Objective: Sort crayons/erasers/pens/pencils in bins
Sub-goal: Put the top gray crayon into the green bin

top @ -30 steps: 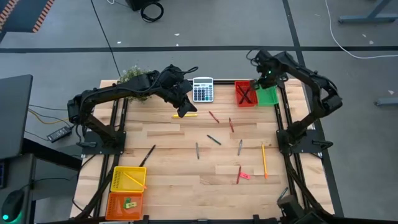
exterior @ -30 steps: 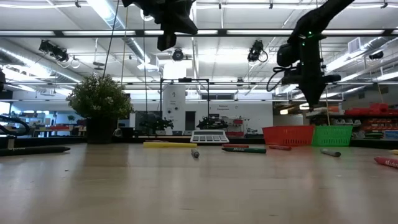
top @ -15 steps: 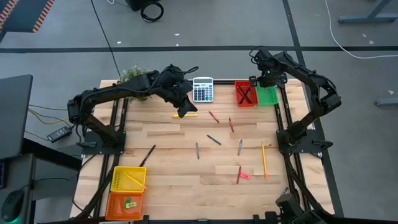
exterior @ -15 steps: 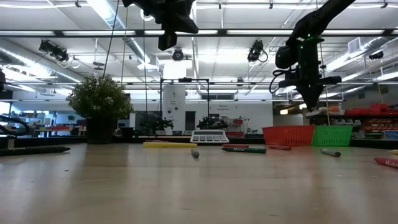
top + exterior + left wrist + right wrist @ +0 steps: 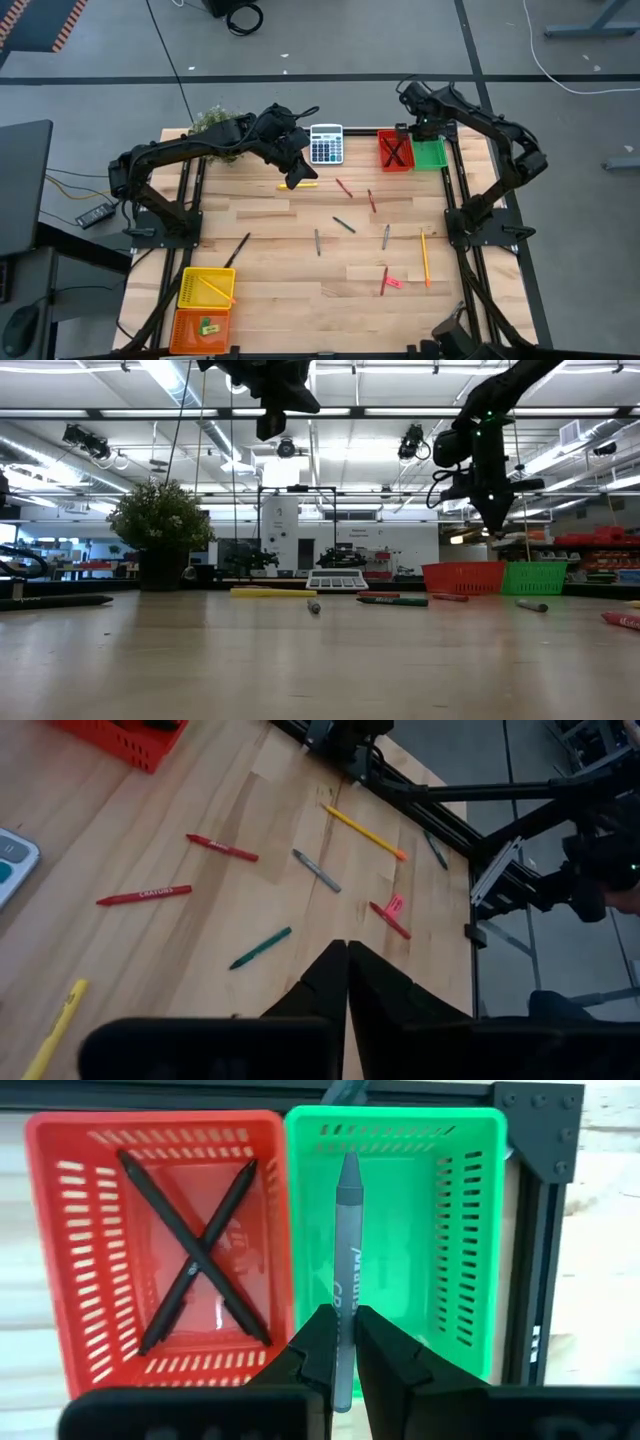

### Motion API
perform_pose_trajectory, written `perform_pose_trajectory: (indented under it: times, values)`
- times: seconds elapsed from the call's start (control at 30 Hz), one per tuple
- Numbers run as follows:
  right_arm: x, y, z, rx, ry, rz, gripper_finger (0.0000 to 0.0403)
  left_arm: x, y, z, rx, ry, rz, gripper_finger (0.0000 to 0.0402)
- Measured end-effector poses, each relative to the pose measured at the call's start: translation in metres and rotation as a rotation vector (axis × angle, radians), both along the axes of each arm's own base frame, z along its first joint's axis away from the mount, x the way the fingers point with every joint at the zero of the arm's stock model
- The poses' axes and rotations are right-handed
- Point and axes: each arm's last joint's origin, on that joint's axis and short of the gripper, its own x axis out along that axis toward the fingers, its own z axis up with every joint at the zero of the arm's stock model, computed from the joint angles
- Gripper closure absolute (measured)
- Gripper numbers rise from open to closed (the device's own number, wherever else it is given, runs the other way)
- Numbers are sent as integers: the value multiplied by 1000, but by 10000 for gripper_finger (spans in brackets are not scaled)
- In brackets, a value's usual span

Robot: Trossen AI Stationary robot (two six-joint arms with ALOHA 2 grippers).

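My right gripper [image 5: 340,1325] is shut on a grey crayon [image 5: 346,1230] above the green bin [image 5: 470,1230], at the table's far right [image 5: 420,130]. The red bin [image 5: 60,1250] beside it holds two crossed black pens [image 5: 195,1255]. My left gripper [image 5: 347,948] is shut and empty, hanging above the yellow pen [image 5: 297,184] near the calculator [image 5: 326,144]. Red crayons [image 5: 343,187], grey sticks [image 5: 386,236], a pencil [image 5: 424,257] and a pink eraser [image 5: 393,283] lie flat on the table. My right gripper pinches the grey crayon between its two fingers, at the crayon's blunt end [image 5: 342,1370]. The crayon lies along the fingers and sticks out past their tips, its pointed end [image 5: 348,1165] forward. It is lifted clear, over the green bin.
A yellow bin [image 5: 205,287] with a pencil and an orange bin [image 5: 202,327] with a green eraser stand at the near left. A black pen [image 5: 237,250] lies left of centre. A potted plant [image 5: 212,122] stands at the far left.
My right gripper has gone a little toward the table's left with the grey crayon, staying above the green bin.
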Motion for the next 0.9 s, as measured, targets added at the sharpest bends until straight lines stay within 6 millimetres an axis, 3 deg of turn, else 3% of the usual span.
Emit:
perform_pose_trajectory:
  times: [0.23, 0.37, 0.63, 0.9]
  values:
    - [7, 0, -23, 38, 50, -43, 363, 0, 0, 0, 10, -1, -7, 389]
    - [2, 2, -40, 73, 95, -84, 363, -1, -1, -1, 1, 8, -12, 394]
    - [-1, 1, -54, 49, 82, -81, 363, -2, -2, -2, -24, 26, -30, 379]
    - [-6, 6, -77, 60, 55, -83, 363, -2, -3, -2, -48, 26, -45, 395]
